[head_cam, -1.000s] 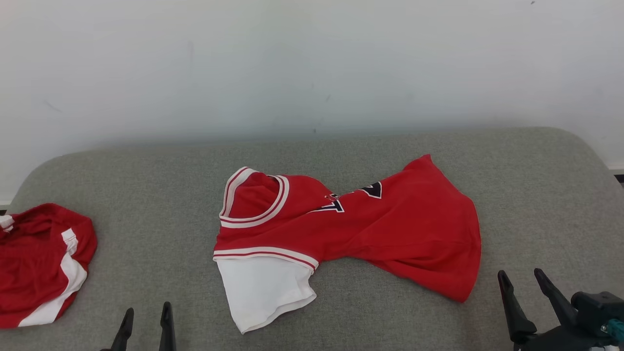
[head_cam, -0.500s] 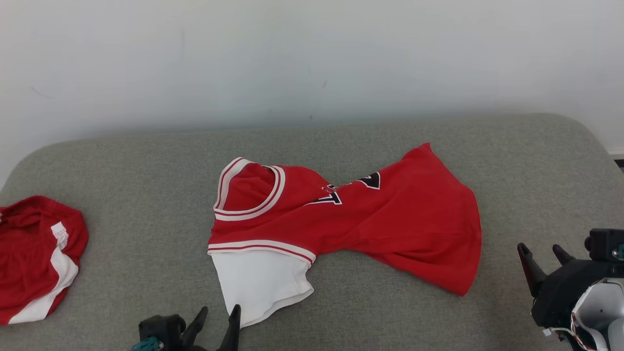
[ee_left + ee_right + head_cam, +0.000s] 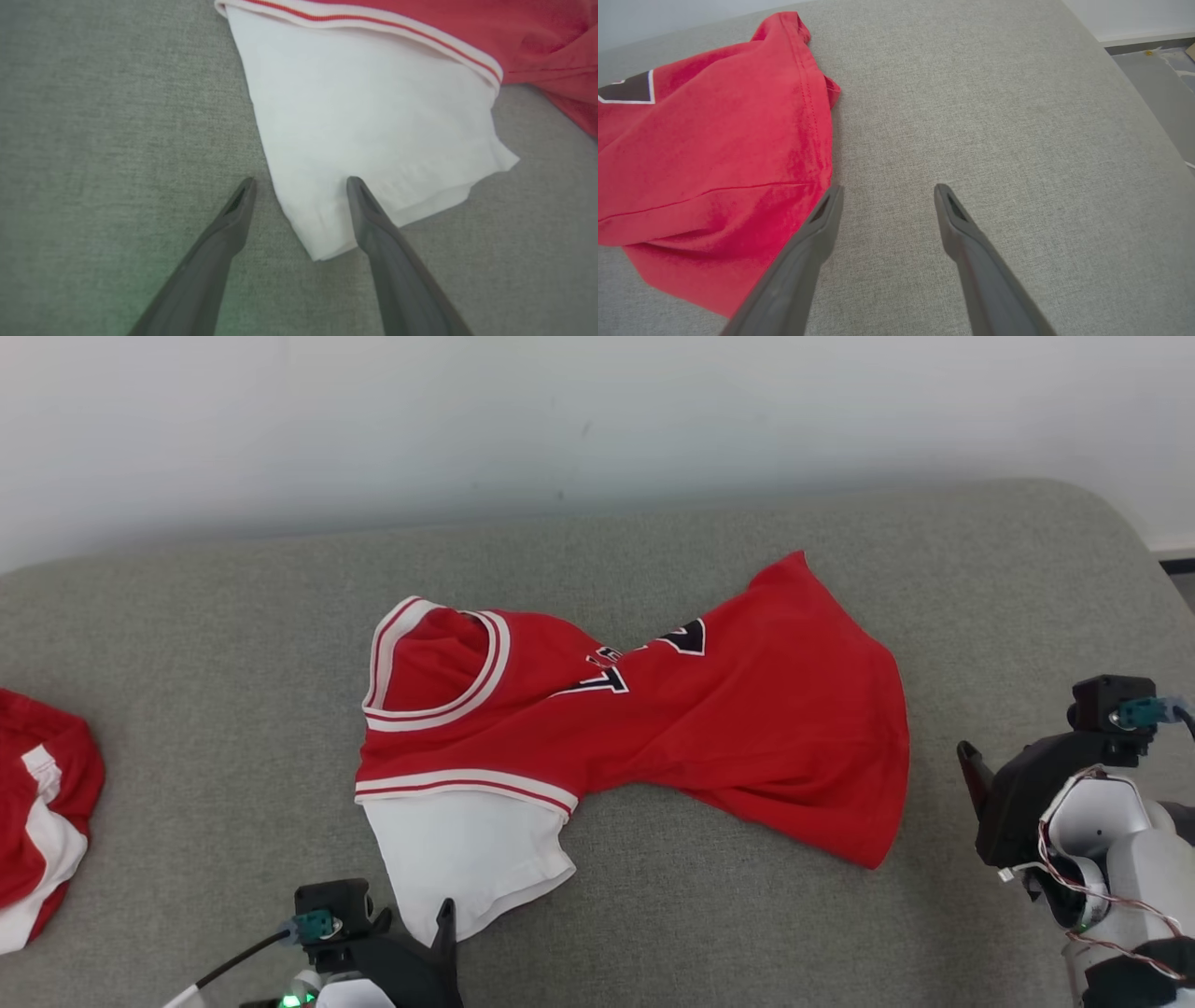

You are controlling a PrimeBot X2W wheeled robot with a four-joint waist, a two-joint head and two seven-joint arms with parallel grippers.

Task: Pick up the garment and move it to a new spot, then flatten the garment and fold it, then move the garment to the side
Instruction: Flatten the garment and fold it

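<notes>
Garment point(image 3: 653, 728), a red jersey with a white sleeve point(image 3: 364, 130), lies across the middle of the bench point(image 3: 187, 635), twisted at its waist and not yet lifted. The left gripper point(image 3: 301, 179) is spread wide at the bench's near edge, one finger over the sleeve's corner and the other over bare upholstery; whether it touches the cloth I cannot tell. The right gripper point(image 3: 888, 186) is also spread wide, toward the bench's right end, over bare upholstery just beside the red hem point(image 3: 817, 116).

Closing here, the right gripper would likely catch nothing, since the hem sits outside its fingers. The left could pinch only the sleeve's top layer, so the cloth would slip or the jersey would hang lopsided. Lifting by sleeve and hem may also carry the twist along to the new spot. Fingertips driven too low could snag the weave.

Grey woven upholstery covers the bench, with rounded corners. A second red-and-white garment point(image 3: 37, 821) sits at its left end. A plain pale wall point(image 3: 597, 411) stands behind its far edge, and grey floor point(image 3: 1157, 79) shows past its right end.
</notes>
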